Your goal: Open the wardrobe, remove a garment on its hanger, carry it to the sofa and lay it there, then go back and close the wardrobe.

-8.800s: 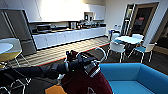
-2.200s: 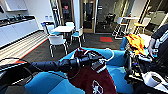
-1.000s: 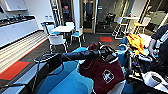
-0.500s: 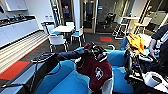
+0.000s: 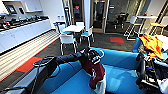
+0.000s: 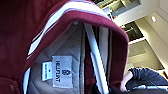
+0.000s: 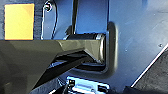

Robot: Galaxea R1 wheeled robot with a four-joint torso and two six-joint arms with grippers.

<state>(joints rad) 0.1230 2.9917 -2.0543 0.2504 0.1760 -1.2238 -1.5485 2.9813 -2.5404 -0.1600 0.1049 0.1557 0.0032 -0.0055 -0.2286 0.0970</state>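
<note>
My left arm reaches out over the blue sofa (image 5: 120,60). The left gripper (image 5: 93,55) is shut on the white hanger (image 5: 101,53), and the maroon garment (image 5: 96,72) hangs from it with a white sleeve down near the seat. In the left wrist view I see the garment's striped collar (image 6: 75,15) and grey lining with a label, with the hanger's white bar (image 6: 96,60) running through the neck. My right arm (image 5: 142,75) stands at the sofa's right end. The wardrobe is out of view.
An orange cloth (image 5: 151,45) lies at the sofa's right end. Behind the sofa stand a white table (image 5: 73,28) with small white-and-blue chairs (image 5: 67,40). A kitchen counter (image 5: 25,30) runs along the left wall. A high table with stools (image 5: 146,18) stands at the back right.
Since the earlier pictures the garment has moved far sideways and down and now hangs straighter over the sofa seat. The right arm has shifted a little and turned.
</note>
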